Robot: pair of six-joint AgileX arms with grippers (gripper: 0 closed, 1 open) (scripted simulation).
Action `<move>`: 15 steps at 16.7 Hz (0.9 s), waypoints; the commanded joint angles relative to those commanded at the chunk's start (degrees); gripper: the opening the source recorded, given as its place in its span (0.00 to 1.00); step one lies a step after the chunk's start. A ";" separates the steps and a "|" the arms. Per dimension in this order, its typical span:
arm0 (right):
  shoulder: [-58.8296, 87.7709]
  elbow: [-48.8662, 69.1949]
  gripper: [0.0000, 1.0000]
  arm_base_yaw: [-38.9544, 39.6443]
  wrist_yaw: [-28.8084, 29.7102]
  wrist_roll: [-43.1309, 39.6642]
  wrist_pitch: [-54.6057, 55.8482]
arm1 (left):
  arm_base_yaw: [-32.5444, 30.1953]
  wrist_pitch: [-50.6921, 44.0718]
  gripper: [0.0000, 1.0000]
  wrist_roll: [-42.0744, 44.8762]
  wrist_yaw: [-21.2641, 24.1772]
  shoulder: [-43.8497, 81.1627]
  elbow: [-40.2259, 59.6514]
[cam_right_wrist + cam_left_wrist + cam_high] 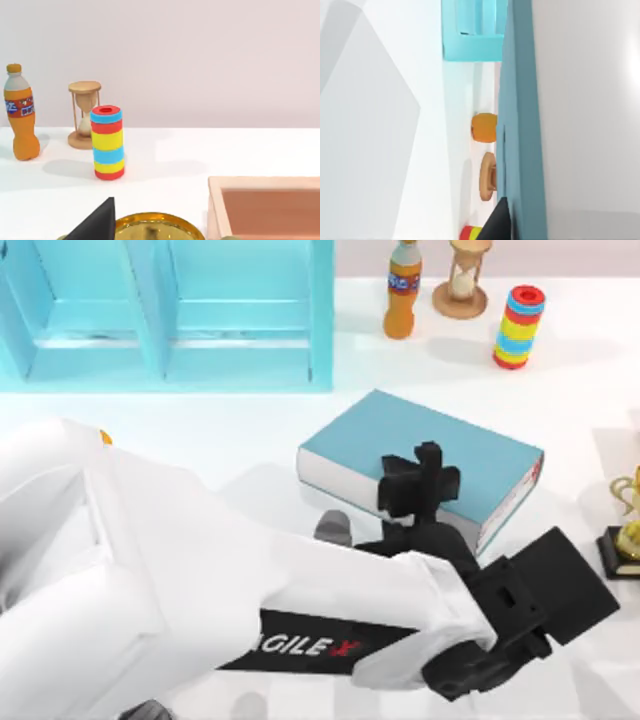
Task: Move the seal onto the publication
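1. The white bench [200, 430] carries everything but the publication.
2. A light blue shelf unit [240, 315] stands at the back, well off to the left beyond the fingers.
3. The left arm [200, 580] reaches in from the top view's left. The left gripper [420, 480] holds the near part of the publication. From above I cannot tell how far its fingers are parted.
4. The publication [480, 455], teal-covered with white page edges, is held off the bench in the left gripper's fingers. The left wrist view looks along its cover [520, 100], close up.
5. A shallow wooden tray [260, 182] sits beside the right gripper [97, 222], which is low over the bench.
6. An orange drink bottle [403, 290], an hourglass [463, 280] and a striped cylinder [518, 326] stand upright in a row, well beyond the left fingers.
7. A gold trophy [628, 525] stands to their right, near the bench edge.
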 joint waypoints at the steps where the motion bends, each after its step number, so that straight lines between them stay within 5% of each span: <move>1: 0.00 0.00 1.00 0.00 0.00 0.00 0.00 | 0.00 0.00 0.00 0.00 0.00 0.00 0.00; 15: 0.00 0.00 1.00 0.00 0.00 0.00 0.00 | -0.41 2.16 0.00 -1.74 -0.01 2.59 -1.55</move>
